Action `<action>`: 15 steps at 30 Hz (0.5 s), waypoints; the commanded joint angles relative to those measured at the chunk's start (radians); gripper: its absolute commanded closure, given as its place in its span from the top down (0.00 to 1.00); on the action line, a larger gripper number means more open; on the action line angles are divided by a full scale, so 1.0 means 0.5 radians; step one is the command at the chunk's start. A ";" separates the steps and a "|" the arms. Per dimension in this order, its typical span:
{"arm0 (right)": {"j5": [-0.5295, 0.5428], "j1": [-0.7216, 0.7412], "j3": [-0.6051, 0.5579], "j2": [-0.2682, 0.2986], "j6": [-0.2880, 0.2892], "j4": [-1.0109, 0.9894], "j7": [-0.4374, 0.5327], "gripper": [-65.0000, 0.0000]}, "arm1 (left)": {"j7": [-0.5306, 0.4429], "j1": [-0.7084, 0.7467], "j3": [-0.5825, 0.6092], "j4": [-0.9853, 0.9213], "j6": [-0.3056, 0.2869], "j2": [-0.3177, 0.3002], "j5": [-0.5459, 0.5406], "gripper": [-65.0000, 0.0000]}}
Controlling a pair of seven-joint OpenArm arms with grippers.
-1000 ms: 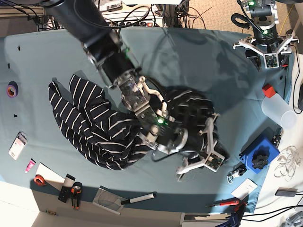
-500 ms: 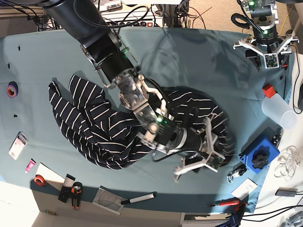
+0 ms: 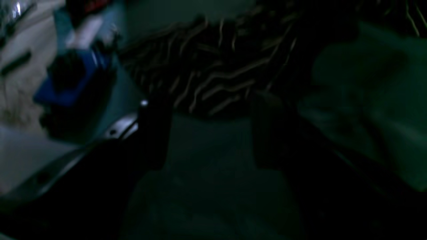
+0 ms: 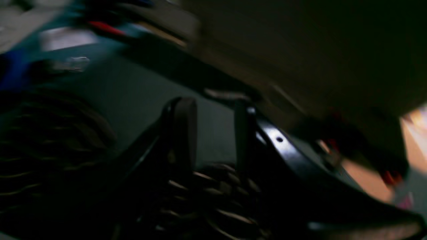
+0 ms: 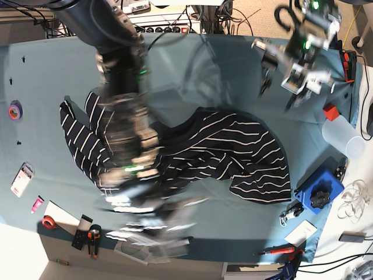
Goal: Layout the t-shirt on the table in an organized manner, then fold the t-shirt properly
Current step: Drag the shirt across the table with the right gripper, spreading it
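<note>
A: Looking for the t-shirt (image 5: 233, 151): where does it lie?

B: Rumpled across the middle of the table (image 5: 221, 64), with its long axis running side to side in the base view.

A: Which claw is nearer?

B: The right claw (image 4: 212, 106). It's blurred, high over the shirt's end on that arm's side, jaws parted, striped cloth under them; I'd judge nothing is pinched. The left claw (image 3: 210, 103) is wide and empty, off toward the far corner, with the shirt lying ahead of it.

A: So each arm suits its own end?

B: Probably.
</note>
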 commanded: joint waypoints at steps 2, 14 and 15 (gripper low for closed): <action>0.046 -0.006 0.145 0.061 -0.012 0.026 0.031 0.29 | -0.053 -0.048 0.035 0.034 -0.025 -0.089 0.021 0.53; 0.240 -0.359 0.724 0.370 -0.007 0.027 -0.094 0.29 | -0.085 -0.353 0.817 -0.158 -0.013 -0.442 0.492 0.50; 0.240 -0.388 0.743 0.384 -0.005 0.027 -0.102 0.29 | -0.114 -0.397 0.864 -0.220 0.033 -0.440 0.530 0.49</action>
